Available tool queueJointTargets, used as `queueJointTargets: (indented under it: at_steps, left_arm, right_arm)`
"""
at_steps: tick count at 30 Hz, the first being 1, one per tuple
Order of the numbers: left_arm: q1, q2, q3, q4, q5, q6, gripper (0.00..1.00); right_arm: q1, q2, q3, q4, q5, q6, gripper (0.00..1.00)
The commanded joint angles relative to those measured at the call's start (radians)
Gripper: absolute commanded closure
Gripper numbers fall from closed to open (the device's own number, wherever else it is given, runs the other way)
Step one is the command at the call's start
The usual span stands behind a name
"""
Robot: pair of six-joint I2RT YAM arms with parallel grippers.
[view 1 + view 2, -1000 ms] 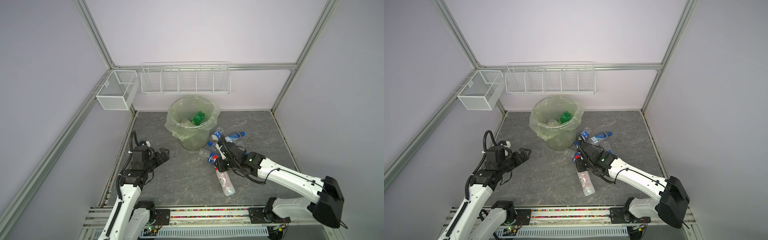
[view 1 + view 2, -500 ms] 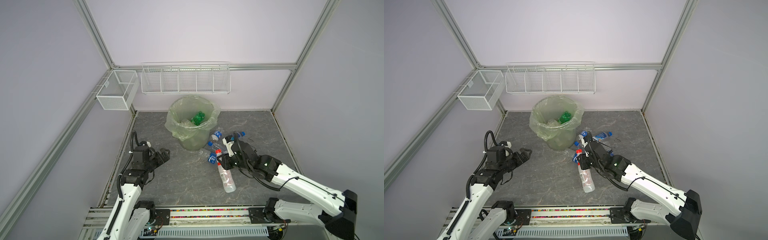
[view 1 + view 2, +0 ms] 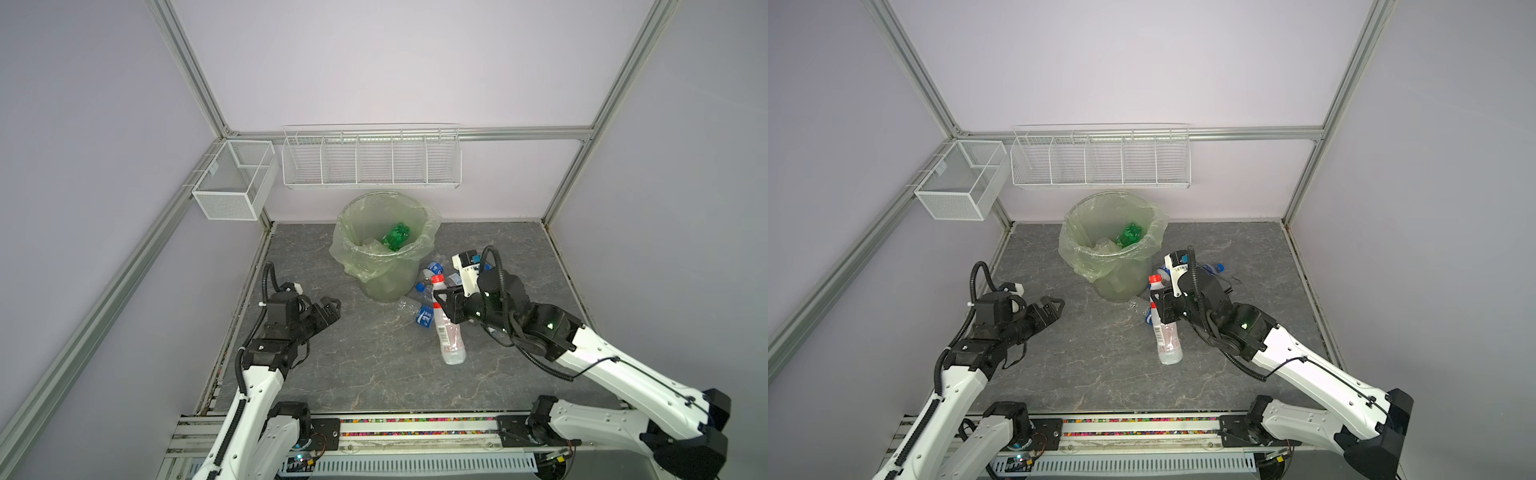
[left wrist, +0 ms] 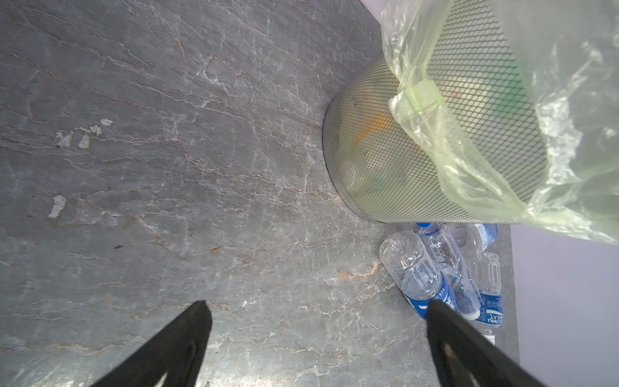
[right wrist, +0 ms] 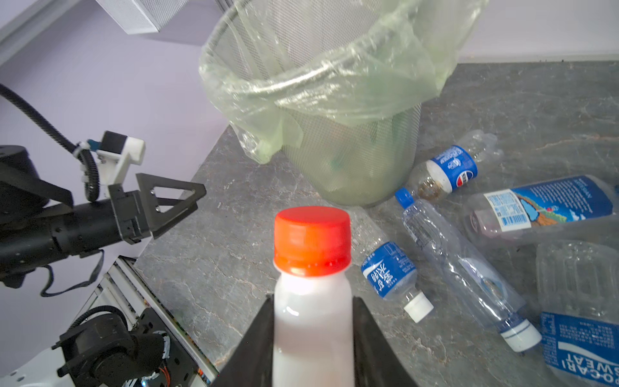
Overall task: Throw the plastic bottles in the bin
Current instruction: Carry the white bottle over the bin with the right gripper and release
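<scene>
Red-capped bottle (image 5: 311, 335) is clamped in my right gripper (image 5: 313, 303); my left gripper (image 4: 318, 305) gapes empty. Next: carry it over the bin (image 5: 355, 157), then release.

The right gripper (image 3: 443, 308) has raised the red-capped bottle (image 3: 449, 338), cap upward, closer to the bin (image 3: 386, 286).

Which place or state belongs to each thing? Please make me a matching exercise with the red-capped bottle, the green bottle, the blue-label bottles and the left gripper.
1. red-capped bottle
2. green bottle
3. blue-label bottles
4. left gripper

A. open, holding nothing
B. inside the bin
C. held by the right gripper
D. lying beside the bin

Pairs: 1-C, 2-B, 3-D, 4-A
</scene>
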Motion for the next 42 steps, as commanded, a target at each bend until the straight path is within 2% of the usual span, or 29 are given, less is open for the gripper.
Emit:
queueJointTargets:
  at_steps: [1,13,23,28,34,40,41,42]
  left_arm:
    - [0.004,-0.004,-0.007,0.017,0.009,-0.015,0.0]
    - [0.004,0.005,0.018,0.016,0.006,-0.03,0.0]
    - [0.004,-0.002,0.004,0.01,0.005,-0.032,0.0]
    - [0.004,-0.002,-0.001,0.01,0.011,-0.03,0.0]
    - [0.004,-0.016,0.002,-0.006,0.012,-0.027,0.0]
    - [0.004,-0.034,0.005,-0.02,0.024,-0.048,0.0]
    - [0.004,-0.033,0.006,-0.023,0.023,-0.052,0.0]
    - [0.004,-0.065,0.009,-0.025,0.021,-0.052,0.0]
  right_arm:
    - [0.002,-0.007,0.025,0.045,0.016,-0.035,0.63]
    - [-0.007,-0.006,0.134,0.063,0.047,-0.121,0.63]
    - [-0.005,-0.123,0.014,0.08,0.075,-0.098,0.63]
    - [-0.006,-0.076,0.048,0.105,0.079,-0.121,0.62]
    - [-0.029,0.166,0.341,0.105,0.053,-0.219,0.62]
    - [-0.104,0.546,0.837,0.064,0.001,-0.296,0.61]
    - [-0.123,0.62,0.944,0.042,-0.003,-0.301,0.58]
    - [-0.138,0.7,1.048,0.015,-0.009,-0.307,0.44]
